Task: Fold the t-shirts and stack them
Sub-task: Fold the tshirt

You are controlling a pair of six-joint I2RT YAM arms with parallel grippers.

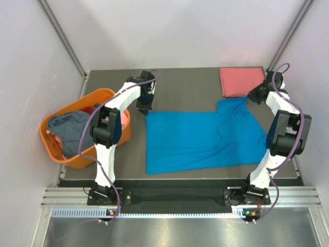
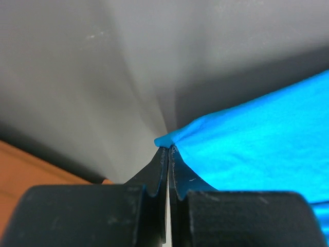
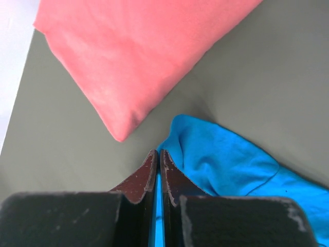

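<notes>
A bright blue t-shirt (image 1: pixel 200 136) lies spread across the middle of the table. My left gripper (image 1: pixel 145 109) is shut on its far left corner (image 2: pixel 167 138); the blue cloth (image 2: pixel 257 144) stretches away to the right. My right gripper (image 1: pixel 253 96) is shut on the shirt's far right edge (image 3: pixel 177 135), with blue cloth (image 3: pixel 221 159) bunched beside the fingers. A folded salmon-pink t-shirt (image 1: pixel 240 81) lies at the far right of the table, just beyond the right gripper, and fills the top of the right wrist view (image 3: pixel 139 56).
An orange plastic basket (image 1: pixel 100 98) stands on the table's left side, holding a grey-blue shirt (image 1: pixel 69 126) and a bit of pink cloth (image 1: pixel 123 119). Its orange rim shows in the left wrist view (image 2: pixel 31 175). White walls enclose the dark table (image 1: pixel 185 87).
</notes>
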